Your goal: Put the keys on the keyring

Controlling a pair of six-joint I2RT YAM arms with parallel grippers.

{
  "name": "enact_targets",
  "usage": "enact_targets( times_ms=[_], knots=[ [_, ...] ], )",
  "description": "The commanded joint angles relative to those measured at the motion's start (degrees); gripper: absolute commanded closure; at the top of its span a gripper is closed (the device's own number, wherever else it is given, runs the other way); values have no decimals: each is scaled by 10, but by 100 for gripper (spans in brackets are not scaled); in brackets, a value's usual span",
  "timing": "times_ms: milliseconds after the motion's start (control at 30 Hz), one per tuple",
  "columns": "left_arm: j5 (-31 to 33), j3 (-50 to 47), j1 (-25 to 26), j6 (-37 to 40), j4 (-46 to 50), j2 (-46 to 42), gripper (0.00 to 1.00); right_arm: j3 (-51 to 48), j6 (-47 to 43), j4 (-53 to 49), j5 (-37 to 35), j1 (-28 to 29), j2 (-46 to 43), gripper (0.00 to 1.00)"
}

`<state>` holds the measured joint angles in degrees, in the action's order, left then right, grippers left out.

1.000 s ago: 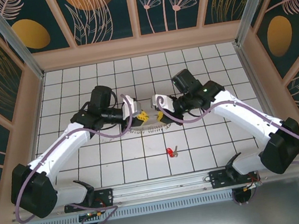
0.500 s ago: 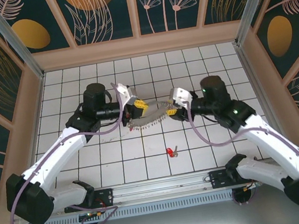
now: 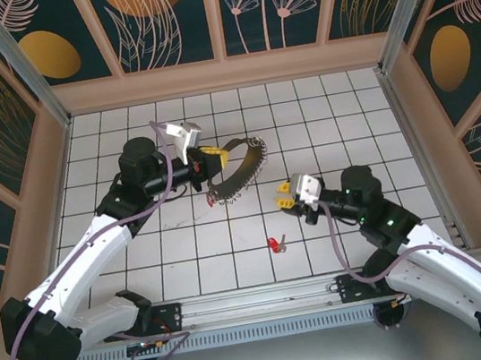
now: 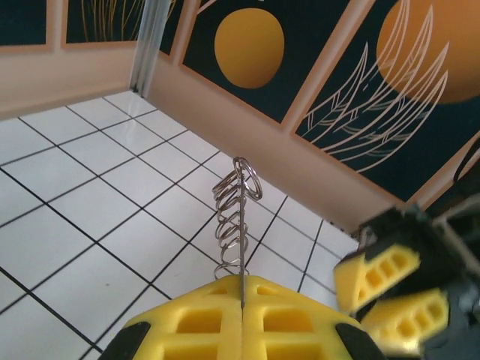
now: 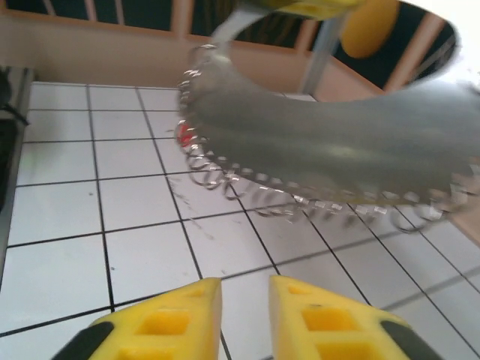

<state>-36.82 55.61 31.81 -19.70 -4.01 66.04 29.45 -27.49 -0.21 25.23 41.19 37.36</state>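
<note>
Keyring (image 3: 248, 171) hangs clamped in left claw (image 3: 216, 156), blurred beyond slightly parted right claw (image 5: 245, 300)

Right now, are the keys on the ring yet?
Not yet. The left gripper holds the keyring up: that's done. The right gripper hangs empty near it. A red key lies on the floor, not yet picked up or threaded on.

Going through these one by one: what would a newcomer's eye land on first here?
The keyring, a grey loop fringed with silvery links, is held up over the middle of the tiled table, clamped in the left pincer. The right pincer hovers empty towards the front right, fingers slightly apart. A lone red-headed key lies on the tiles near the front edge.
</note>
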Motion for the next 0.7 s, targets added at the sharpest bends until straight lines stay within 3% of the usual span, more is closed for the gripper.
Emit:
enact_targets(
  times_ms=[0, 200, 667],
  knots=[
    [-2, 30, -1, -85, -24, -4, 100, -3, -20, 128, -24, 31, 34, 74],
    [-5, 10, -1, -132, -80, -18, 100, -21, -30, 212, -98, 63, 70, 73],
    [-13, 7, -2, -154, -92, -15, 100, -39, -34, 242, -157, 73, 67, 74]
  ],
)
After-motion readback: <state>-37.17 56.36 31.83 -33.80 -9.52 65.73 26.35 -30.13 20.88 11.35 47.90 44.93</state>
